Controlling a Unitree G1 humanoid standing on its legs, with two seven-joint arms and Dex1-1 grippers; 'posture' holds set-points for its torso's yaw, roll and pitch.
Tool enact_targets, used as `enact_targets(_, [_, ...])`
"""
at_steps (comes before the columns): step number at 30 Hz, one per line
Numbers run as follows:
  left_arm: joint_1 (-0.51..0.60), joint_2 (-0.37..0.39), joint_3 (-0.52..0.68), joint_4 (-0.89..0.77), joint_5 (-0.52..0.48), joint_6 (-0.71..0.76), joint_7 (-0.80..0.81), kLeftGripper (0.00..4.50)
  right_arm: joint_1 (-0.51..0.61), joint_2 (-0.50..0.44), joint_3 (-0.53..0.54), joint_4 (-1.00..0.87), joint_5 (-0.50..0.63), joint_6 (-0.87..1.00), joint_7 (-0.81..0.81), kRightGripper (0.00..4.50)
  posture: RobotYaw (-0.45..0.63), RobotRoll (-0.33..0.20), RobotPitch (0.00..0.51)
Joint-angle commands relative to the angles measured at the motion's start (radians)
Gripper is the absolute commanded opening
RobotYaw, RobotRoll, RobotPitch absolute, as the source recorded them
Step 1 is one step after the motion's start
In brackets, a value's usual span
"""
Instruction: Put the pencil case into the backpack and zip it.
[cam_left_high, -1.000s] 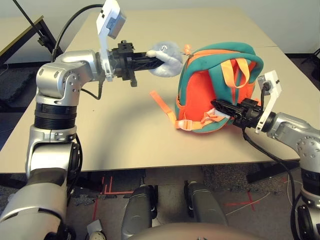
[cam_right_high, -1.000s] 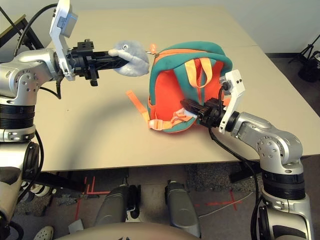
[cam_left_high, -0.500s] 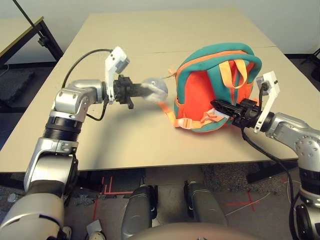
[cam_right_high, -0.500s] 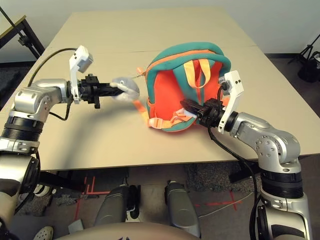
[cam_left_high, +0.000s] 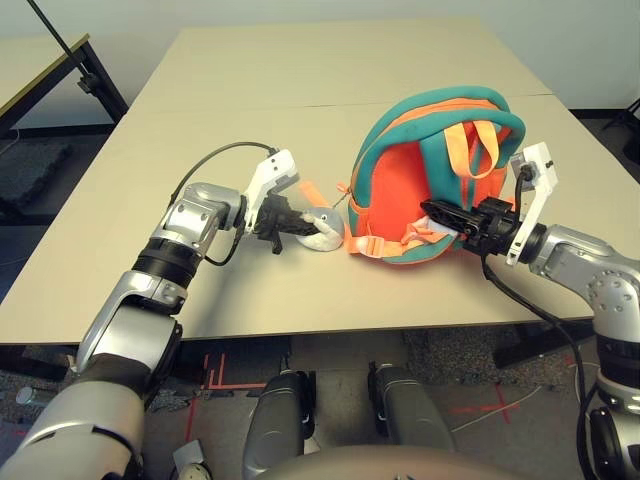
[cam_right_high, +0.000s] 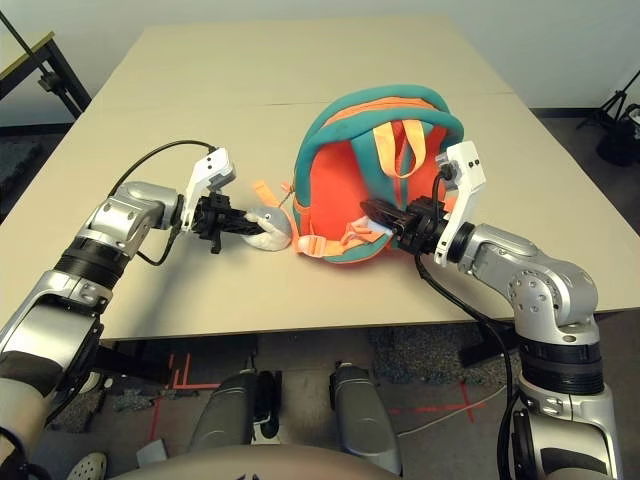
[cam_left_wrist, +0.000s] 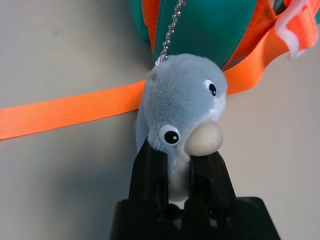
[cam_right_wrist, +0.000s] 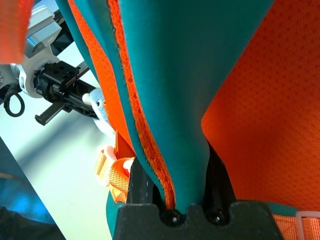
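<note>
backpack (cam_left_high: 425, 175): right of centre on the tabletop (cam_left_high: 250, 130); I can't see the case.
left gripper (cam_left_wrist: 181, 165): clamped on the plush (cam_left_wrist: 182, 105); yank and you'll strain its chain (cam_left_wrist: 170, 30).
right gripper (cam_right_wrist: 172, 197): pinching the teal trim (cam_right_wrist: 170, 75); pull apart and you could drag the bag.

The orange backpack (cam_left_high: 430, 180) with teal trim stands upright on the table, its grey plush animal (cam_left_high: 322, 227) lying alongside
</note>
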Motion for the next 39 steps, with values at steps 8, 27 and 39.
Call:
enact_targets(8, [-0.01, -0.079, 0.13, 0.0, -0.003, -0.054, 0.116, 0.23, -0.001, 0.01, 0.021, 0.014, -0.014, 0.021, 0.0, 0.24, -0.18, 0.0, 0.097])
enact_targets(27, [-0.009, -0.143, 0.415, -0.266, -0.252, 0.227, 0.261, 4.5, -0.019, 0.008, 0.021, 0.03, -0.046, 0.012, -0.01, 0.59, -0.18, 0.0, 0.103])
enact_targets(39, [0.085, -0.158, 0.377, -0.387, -0.268, 0.283, 0.302, 4.5, 0.004, -0.12, -0.101, -0.049, 0.093, 0.174, 0.04, 4.47, -0.19, 0.0, 0.128])
